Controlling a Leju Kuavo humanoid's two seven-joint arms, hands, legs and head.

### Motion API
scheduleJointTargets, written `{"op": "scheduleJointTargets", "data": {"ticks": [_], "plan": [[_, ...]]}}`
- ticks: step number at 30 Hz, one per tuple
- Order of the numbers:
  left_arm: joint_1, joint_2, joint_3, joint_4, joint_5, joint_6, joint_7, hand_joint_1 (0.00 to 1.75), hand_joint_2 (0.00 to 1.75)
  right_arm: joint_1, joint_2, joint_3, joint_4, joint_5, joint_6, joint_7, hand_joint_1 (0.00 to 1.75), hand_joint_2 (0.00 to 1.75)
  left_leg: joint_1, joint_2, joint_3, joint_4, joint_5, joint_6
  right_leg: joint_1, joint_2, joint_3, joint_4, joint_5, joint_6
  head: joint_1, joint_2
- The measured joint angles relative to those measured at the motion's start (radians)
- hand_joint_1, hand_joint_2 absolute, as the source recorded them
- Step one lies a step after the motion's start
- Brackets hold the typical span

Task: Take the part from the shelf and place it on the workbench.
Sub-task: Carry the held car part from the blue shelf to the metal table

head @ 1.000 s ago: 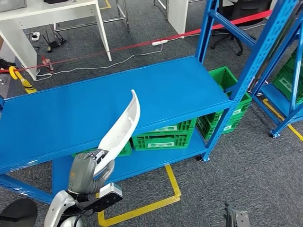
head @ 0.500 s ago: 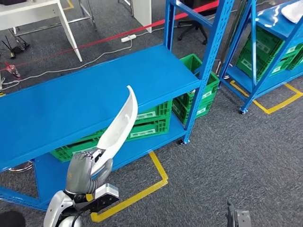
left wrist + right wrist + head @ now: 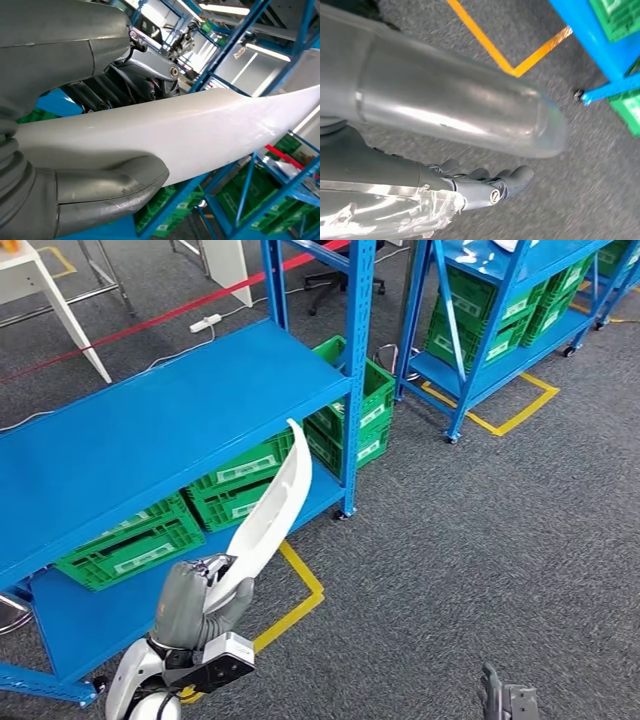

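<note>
Left hand (image 3: 198, 598) grips the part (image 3: 273, 510) at its lower end, thumb (image 3: 113, 192) wrapped under, fingers (image 3: 151, 80) over the top. Part is a long curved white panel, held in the air, angled up and away from the hand, its tip over the front edge of the blue shelf (image 3: 151, 430). It's off the shelf, touching nothing but the hand.

Right hand (image 3: 486, 185) hangs low over the grey carpet, fingers stretched out and holding nothing (its fingertips just show at the bottom edge of the head view (image 3: 492, 695)).

Change over the last second: whole head view has swung, shelf slid left, and a second blue rack (image 3: 483, 300) with green crates came in at top right. That's the camera turning, not the things moving; the part sits the same in the hand. Judging by that: pick is done, robot is turning away from the shelf to carry. Workbench not identifiable yet, so placement is still to do.

Labels: green crates (image 3: 226, 490) under the shelf carry white stickers, too small to read. No brand legible.
</note>
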Motion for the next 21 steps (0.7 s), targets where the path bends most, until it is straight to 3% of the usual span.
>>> {"op": "scheduleJointTargets", "data": {"ticks": [1, 3, 5, 6, 7, 8, 10, 11, 13, 14, 15, 17, 19, 21], "plan": [[-0.001, -0.001, -0.001, 0.001, 0.003, -0.001, -0.002, 1.75, 1.75, 0.002, -0.001, -0.001, 0.0, -0.002, 0.002, 0.0, 0.0, 0.0, 0.003, -0.022, -0.007, 0.018, -0.019, -0.008, -0.001, 0.01, -0.003, 0.0, 0.006, -0.009, -0.001, 0.0], [0.0, -0.001, -0.002, 0.003, 0.006, -0.001, -0.004, 1.75, 1.75, 0.0, -0.002, -0.002, -0.001, -0.003, 0.004, 0.0, 0.0, 0.0, 0.007, -0.083, -0.045, 0.116, -0.093, -0.021, -0.003, 0.03, -0.013, 0.0, 0.023, -0.022, -0.002, 0.0], [0.0, 0.0, -0.002, 0.006, 0.008, -0.001, -0.005, 1.75, 1.75, -0.001, -0.003, -0.003, -0.002, -0.004, 0.005, 0.0, 0.0, 0.0, 0.009, -0.107, -0.095, 0.249, -0.16, -0.023, -0.002, 0.055, -0.026, 0.001, 0.036, -0.027, -0.002, 0.0], [0.0, 0.0, -0.002, 0.008, 0.008, -0.001, -0.005, 1.75, 1.75, 0.0, -0.003, -0.003, -0.002, -0.004, 0.006, 0.0, 0.0, 0.0, 0.009, -0.11, -0.105, 0.285, -0.167, -0.021, -0.001, 0.069, -0.032, 0.001, 0.04, -0.027, -0.002, 0.0], [0.0, 0.0, -0.002, 0.009, 0.008, -0.001, -0.005, 1.75, 1.75, 0.001, -0.003, -0.003, -0.002, -0.004, 0.006, 0.0, 0.0, 0.0, 0.008, -0.112, -0.098, 0.282, -0.153, -0.018, 0.0, 0.083, -0.036, 0.001, 0.044, -0.027, -0.002, 0.0], [0.0, 0.0, -0.002, 0.01, 0.008, -0.001, -0.005, 1.75, 1.75, 0.002, -0.003, -0.003, -0.002, -0.005, 0.006, 0.0, 0.0, 0.0, 0.008, -0.116, -0.073, 0.242, -0.124, -0.013, 0.0, 0.097, -0.039, 0.001, 0.047, -0.025, -0.002, 0.0], [-0.001, -0.001, -0.002, 0.011, 0.011, -0.003, -0.009, 1.75, 1.75, 0.002, -0.003, -0.003, -0.002, -0.007, 0.005, 0.0, 0.0, 0.0, 0.008, -0.148, 0.005, 0.103, -0.063, 0.0, 0.0, 0.124, -0.044, 0.002, 0.051, -0.021, -0.002, 0.0], [-0.002, -0.002, -0.002, 0.011, 0.016, -0.008, -0.013, 1.75, 1.75, 0.001, -0.003, -0.003, -0.002, -0.007, 0.004, 0.0, 0.0, 0.0, 0.009, -0.167, 0.037, 0.045, -0.047, 0.005, -0.001, 0.136, -0.047, 0.002, 0.054, -0.016, -0.002, 0.0], [-0.006, -0.005, -0.004, 0.012, 0.033, -0.024, -0.023, 1.75, 1.75, 0.002, -0.004, -0.003, -0.003, -0.008, 0.001, 0.0, 0.0, 0.0, 0.008, -0.184, 0.061, -0.008, -0.043, 0.011, -0.004, 0.157, -0.057, 0.002, 0.062, -0.004, -0.001, 0.0], [-0.009, -0.006, -0.006, 0.012, 0.041, -0.033, -0.029, 1.75, 1.75, 0.005, -0.005, -0.003, -0.003, -0.01, 0.0, 0.0, 0.0, 0.0, 0.008, -0.176, 0.059, -0.013, -0.041, 0.012, -0.006, 0.166, -0.062, 0.0, 0.066, 0.003, -0.001, 0.0], [-0.014, -0.008, -0.009, 0.013, 0.047, -0.04, -0.035, 1.75, 1.75, 0.01, -0.007, -0.003, -0.003, -0.012, -0.001, 0.0, 0.0, 0.0, 0.009, -0.165, 0.058, -0.017, -0.039, 0.015, -0.006, 0.165, -0.068, 0.002, 0.067, 0.009, -0.001, 0.0], [-0.025, -0.011, -0.017, 0.016, 0.055, -0.05, -0.043, 1.75, 1.75, 0.016, -0.011, -0.003, -0.004, -0.016, -0.002, 0.0, 0.0, 0.0, 0.012, -0.144, 0.058, -0.025, -0.033, 0.024, -0.003, 0.12, -0.098, 0.048, 0.037, 0.018, 0.004, 0.0], [-0.032, -0.012, -0.025, 0.023, 0.057, -0.052, -0.046, 1.75, 1.75, 0.016, -0.013, -0.004, -0.004, -0.019, -0.002, 0.0, 0.0, 0.0, 0.012, -0.12, 0.056, -0.026, -0.032, 0.029, -0.001, 0.065, -0.16, 0.176, -0.029, 0.026, 0.01, 0.0], [-0.034, -0.013, -0.031, 0.034, 0.057, -0.051, -0.046, 1.75, 1.75, 0.019, -0.014, -0.007, -0.005, -0.022, -0.004, 0.0, 0.0, 0.0, 0.011, -0.093, 0.055, -0.025, -0.032, 0.029, -0.002, 0.051, -0.211, 0.287, -0.068, 0.032, 0.009, 0.0]]}}
